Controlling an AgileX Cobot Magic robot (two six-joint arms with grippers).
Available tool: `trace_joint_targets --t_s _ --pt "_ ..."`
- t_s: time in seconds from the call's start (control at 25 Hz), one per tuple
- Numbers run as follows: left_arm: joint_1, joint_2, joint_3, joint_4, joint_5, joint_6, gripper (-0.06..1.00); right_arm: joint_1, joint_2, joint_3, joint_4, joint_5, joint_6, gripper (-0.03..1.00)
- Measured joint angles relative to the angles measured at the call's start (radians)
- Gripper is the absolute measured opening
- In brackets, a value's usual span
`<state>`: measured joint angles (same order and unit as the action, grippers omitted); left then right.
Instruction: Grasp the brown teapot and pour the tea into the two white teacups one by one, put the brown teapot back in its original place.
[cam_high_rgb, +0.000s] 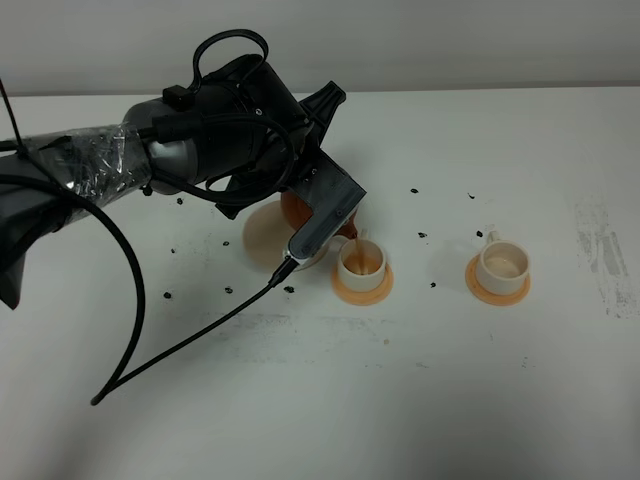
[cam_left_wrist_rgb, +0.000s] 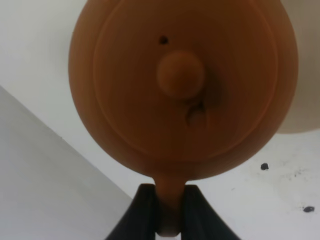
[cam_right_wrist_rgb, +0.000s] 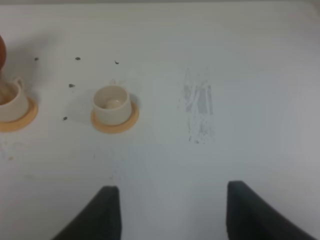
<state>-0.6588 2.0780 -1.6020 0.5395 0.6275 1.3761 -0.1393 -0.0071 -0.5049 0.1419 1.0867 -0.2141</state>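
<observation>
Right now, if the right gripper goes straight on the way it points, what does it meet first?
Probably the bare table, near the grey scuffed patch. Nothing stands between the open fingers of the right gripper; the nearer white teacup sits off that line. Depth is hard to judge.

Lab; scuffed white table (cam_high_rgb: 560, 130)

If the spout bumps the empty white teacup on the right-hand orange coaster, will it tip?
Likely slides before tipping: the white cylindrical teacup looks squat, empty and light. It seems loose on its orange round coaster, so both may shift. Looks ceramic, so chippable.
</observation>
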Motion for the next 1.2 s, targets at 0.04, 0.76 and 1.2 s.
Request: trace_joint_targets --t_s 0.04,0.76,1.2 --pt "-0.003 0.0 0.0 0.008 0.001 0.0 0.12 0.0 0.0 0.0 0.0 0.0 0.0 0.49" --pt "-0.011 0.012 0.0 0.05 0.001 0.0 0.12 0.0 0.0 0.0 0.0 0.0 0.001 0.49" --pt "-0.02 0.02 0.001 0.061 -0.001 0.019 0.12 0.0 0.0 0.0 0.0 0.0 0.001 0.49"
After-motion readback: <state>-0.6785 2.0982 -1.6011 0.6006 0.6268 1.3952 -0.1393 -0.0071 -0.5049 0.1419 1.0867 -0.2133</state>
